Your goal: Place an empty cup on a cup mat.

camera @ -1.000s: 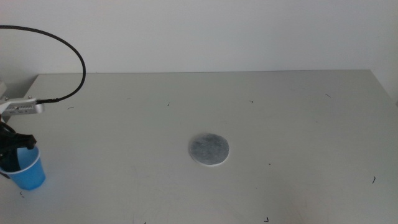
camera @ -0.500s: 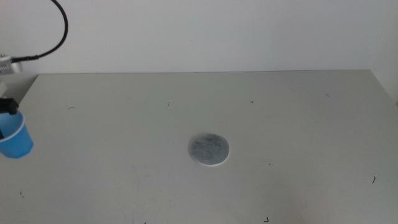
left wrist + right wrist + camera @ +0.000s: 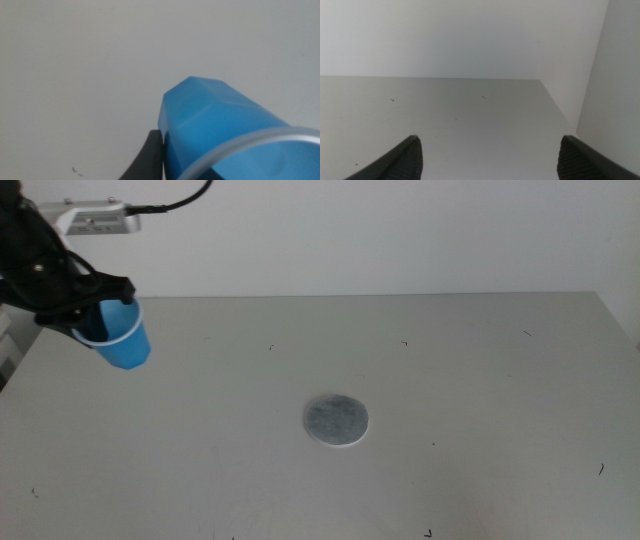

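The bright blue cup (image 3: 120, 337) hangs tilted in the air over the table's far left, with my left gripper (image 3: 98, 308) shut on its rim. In the left wrist view the cup (image 3: 220, 125) fills the lower right, one dark jaw against its side. The cup mat (image 3: 336, 420), a flat grey disc with a white edge, lies near the table's middle, well to the right of the cup. My right gripper (image 3: 490, 157) is out of the middle view; its jaws stand wide open over bare table in the right wrist view.
A black cable (image 3: 175, 202) runs from the left arm's wrist camera (image 3: 95, 220) at the upper left. The white wall stands behind the table's far edge (image 3: 340, 296). The table's right edge shows in the right wrist view.
The left arm has lifted the cup off the table at the near left and carried it up and to the right. The mat has not moved.
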`<control>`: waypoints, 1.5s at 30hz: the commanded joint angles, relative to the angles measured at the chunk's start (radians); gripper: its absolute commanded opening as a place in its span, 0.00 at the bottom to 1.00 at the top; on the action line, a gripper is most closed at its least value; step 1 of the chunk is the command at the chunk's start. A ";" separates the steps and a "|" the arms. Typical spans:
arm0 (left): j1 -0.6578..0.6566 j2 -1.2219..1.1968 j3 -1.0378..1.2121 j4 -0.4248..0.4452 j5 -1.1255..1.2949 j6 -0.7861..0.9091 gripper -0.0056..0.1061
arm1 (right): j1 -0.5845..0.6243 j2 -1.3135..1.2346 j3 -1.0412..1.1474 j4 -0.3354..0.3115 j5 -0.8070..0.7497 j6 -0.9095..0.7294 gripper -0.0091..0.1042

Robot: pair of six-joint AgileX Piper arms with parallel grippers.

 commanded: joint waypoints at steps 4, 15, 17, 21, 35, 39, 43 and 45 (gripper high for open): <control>-0.144 0.031 -0.098 -0.009 0.078 -0.062 0.05 | 0.000 -0.026 -0.008 -0.014 -0.075 -0.005 0.91; -0.404 0.231 -0.314 -0.013 0.076 -0.123 0.05 | 0.000 -0.026 -0.008 -0.014 -0.075 -0.005 0.91; -0.439 0.266 -0.352 -0.013 0.074 -0.124 0.05 | 0.000 -0.026 -0.008 -0.014 -0.075 -0.005 0.91; -0.496 0.336 -0.419 -0.018 0.076 -0.127 0.05 | 0.000 -0.026 -0.008 -0.014 -0.075 -0.005 0.91; -0.539 0.465 -0.438 -0.065 0.062 -0.123 0.05 | 0.000 -0.026 -0.008 -0.014 -0.075 -0.005 0.91; -0.539 0.482 -0.438 -0.067 0.061 -0.123 0.05 | 0.000 -0.026 -0.008 -0.014 -0.075 -0.005 0.91; -0.539 0.493 -0.438 -0.073 0.061 -0.123 0.07 | 0.000 -0.026 -0.008 -0.014 -0.075 -0.005 0.91; -0.539 0.493 -0.438 -0.074 0.060 -0.113 0.15 | 0.000 -0.026 -0.008 -0.014 -0.075 -0.005 0.91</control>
